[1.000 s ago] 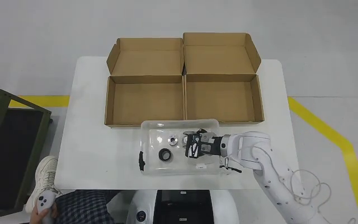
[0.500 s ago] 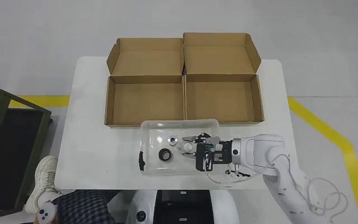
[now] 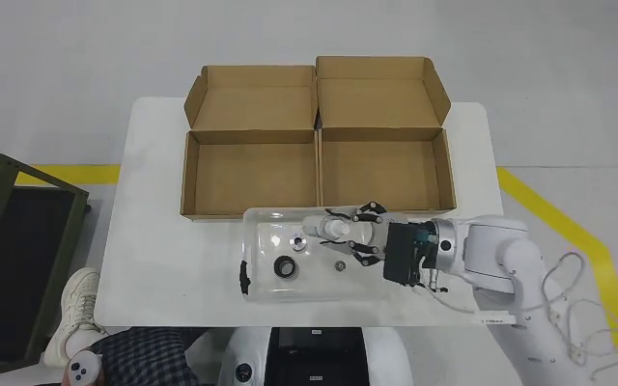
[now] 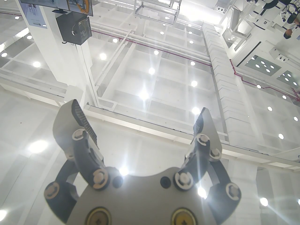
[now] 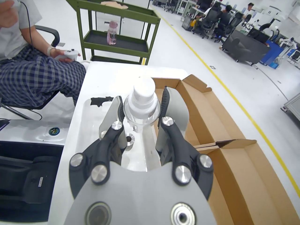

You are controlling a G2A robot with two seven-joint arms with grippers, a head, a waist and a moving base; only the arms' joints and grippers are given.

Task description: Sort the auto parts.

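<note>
Grey workshop floor with a yellow line [image 3: 550,207] surrounds your white tabletop [image 3: 145,193], and a green cart [image 3: 29,241] stands off the tabletop's left edge.

Two open cardboard boxes sit side by side and touching along the far edge, flaps folded back: the left box [image 3: 249,176] and the right box [image 3: 386,174]. A clear bin [image 3: 253,224] lies at the middle of the near edge, just in front of both boxes, with black tape [image 3: 243,277] on its left end.

Your right hand [image 3: 352,230] is over the bin's right half, pinching a white stepped part [image 3: 323,229] by its wider clear collar. The part is above the bin floor and points toward the left edge. The right box's near wall stands just beyond the hand.

On the bin floor, set apart from one another, lie a black ring [image 3: 285,267], a small silver fitting [image 3: 299,241] and a small nut [image 3: 339,266].

Your left hand [image 4: 139,112] is spread wide, pointing up at the lit ceiling.
</note>
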